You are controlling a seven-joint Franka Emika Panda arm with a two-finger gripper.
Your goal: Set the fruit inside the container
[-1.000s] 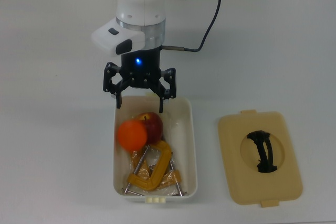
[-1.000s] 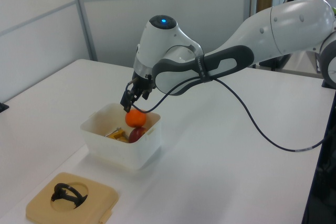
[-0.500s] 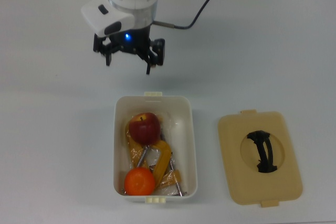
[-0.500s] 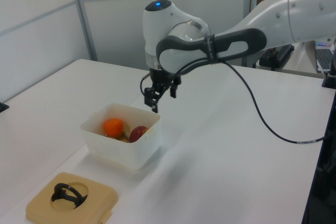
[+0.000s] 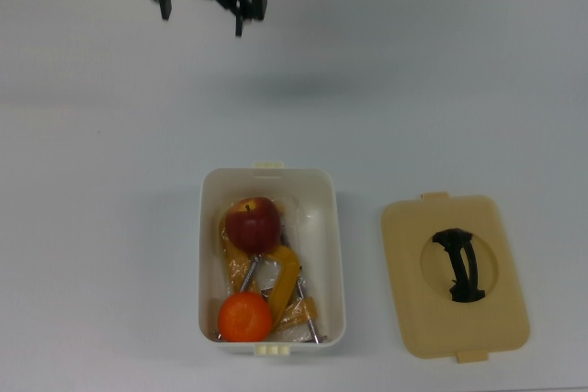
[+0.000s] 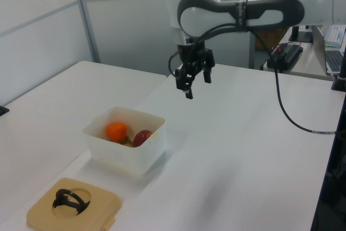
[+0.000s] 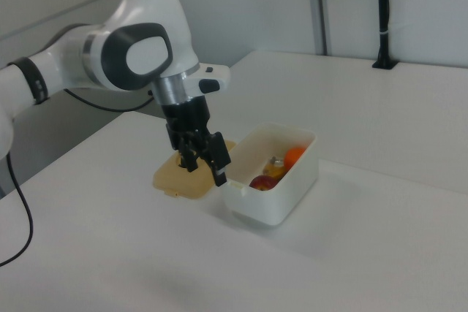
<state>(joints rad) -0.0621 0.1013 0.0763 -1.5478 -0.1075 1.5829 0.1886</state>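
Risen clear, tool (image 6: 194, 79) apparently empty; lid (image 5: 455, 274) beside container (image 5: 335, 254)

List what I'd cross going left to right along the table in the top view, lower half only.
Tub holding the apple, orange and clamps → lid with its black handle.

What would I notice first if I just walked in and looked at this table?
Probably the bright orange and the dark red apple, both inside the white tub on top of yellow clamps. A tan lid lies on the table at the top view's right. The gripper hangs open above the table, holding nothing.
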